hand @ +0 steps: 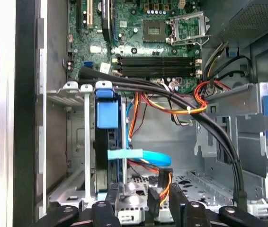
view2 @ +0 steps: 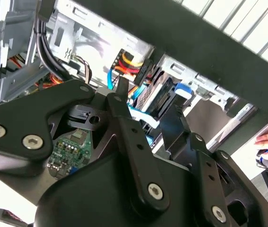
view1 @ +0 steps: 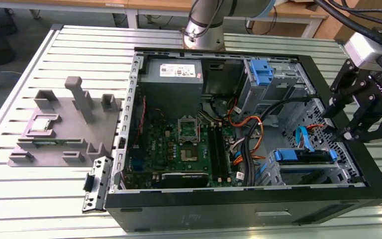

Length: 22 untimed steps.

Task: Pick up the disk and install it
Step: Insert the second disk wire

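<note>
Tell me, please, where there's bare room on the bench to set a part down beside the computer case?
The slatted table is bare in front of the grey fixture and behind it, towards the arm's base. Inside the computer case it is crowded: cables, drive cage, the gripper above the rim.

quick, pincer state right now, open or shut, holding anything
Pincer: open, holding nothing, at the case's edge on the exterior view's right, above the disk seated in its bay.
</note>
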Each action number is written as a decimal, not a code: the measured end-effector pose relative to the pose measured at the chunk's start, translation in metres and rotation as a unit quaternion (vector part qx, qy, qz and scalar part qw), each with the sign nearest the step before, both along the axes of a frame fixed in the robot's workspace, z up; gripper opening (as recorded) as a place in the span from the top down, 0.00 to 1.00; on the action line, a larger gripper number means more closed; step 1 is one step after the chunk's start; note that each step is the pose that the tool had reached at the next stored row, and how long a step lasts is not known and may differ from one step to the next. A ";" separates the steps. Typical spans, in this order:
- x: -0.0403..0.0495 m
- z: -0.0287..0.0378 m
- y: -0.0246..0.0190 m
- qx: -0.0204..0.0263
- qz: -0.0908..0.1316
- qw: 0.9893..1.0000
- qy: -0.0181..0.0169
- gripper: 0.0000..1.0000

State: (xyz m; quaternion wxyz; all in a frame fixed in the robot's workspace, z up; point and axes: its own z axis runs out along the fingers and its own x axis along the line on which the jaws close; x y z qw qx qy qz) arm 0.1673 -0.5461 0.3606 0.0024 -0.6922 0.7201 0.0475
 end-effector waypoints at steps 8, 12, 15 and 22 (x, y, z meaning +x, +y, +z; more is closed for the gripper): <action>0.0020 -0.0058 0.0000 0.000 0.000 1.000 0.000 0.46; 0.0020 -0.0061 0.0000 0.000 0.000 1.000 0.000 0.46; 0.0020 -0.0068 0.0000 0.000 0.000 1.000 0.000 0.46; 0.0020 -0.0077 0.0000 0.000 0.000 1.000 0.000 0.46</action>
